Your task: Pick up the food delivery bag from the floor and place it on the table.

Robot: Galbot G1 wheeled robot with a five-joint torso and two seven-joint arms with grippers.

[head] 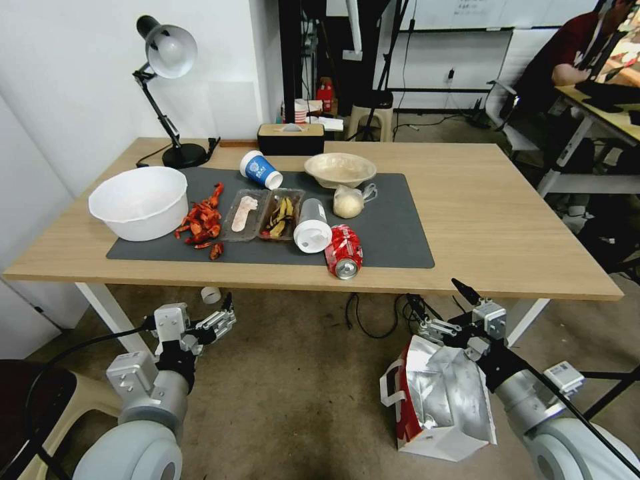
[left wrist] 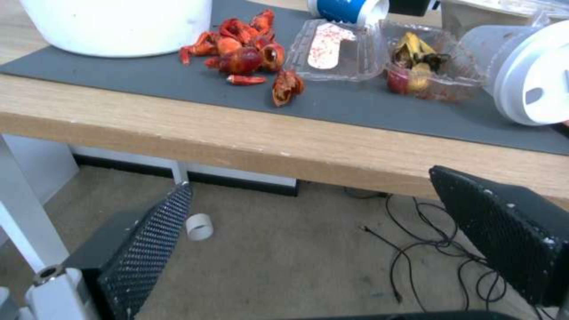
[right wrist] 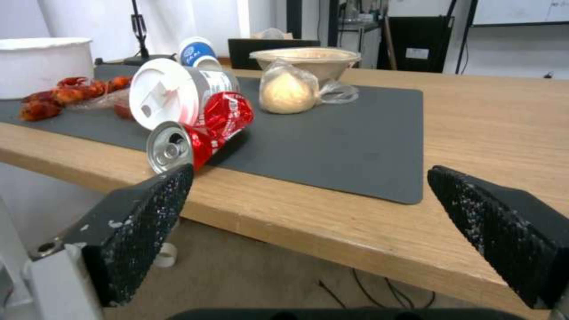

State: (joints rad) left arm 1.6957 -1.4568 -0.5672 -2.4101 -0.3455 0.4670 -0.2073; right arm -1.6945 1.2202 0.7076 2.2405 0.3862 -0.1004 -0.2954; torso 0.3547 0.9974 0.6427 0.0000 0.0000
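The food delivery bag (head: 443, 400) stands on the floor (head: 293, 400) at the right, in front of the table (head: 520, 220). It is white with a red side, a crumpled silver foil lining and a white handle. My right gripper (head: 440, 305) hovers open just above the bag's far top edge, below the table's front edge, holding nothing. In the right wrist view the right gripper (right wrist: 314, 195) faces the table edge (right wrist: 332, 222) with its fingers wide apart. My left gripper (head: 223, 317) hangs open at the left above the floor. The left gripper (left wrist: 320, 213) is empty.
The dark mat (head: 400, 227) carries a white bowl (head: 140, 200), crayfish shells (head: 203, 223), plastic trays (head: 263, 213), cups, a crushed red can (head: 343, 250), a paper bowl and a bagged bun. The table's right part is bare wood. Cables (head: 367, 313) and a small white roll (head: 211, 294) lie underneath.
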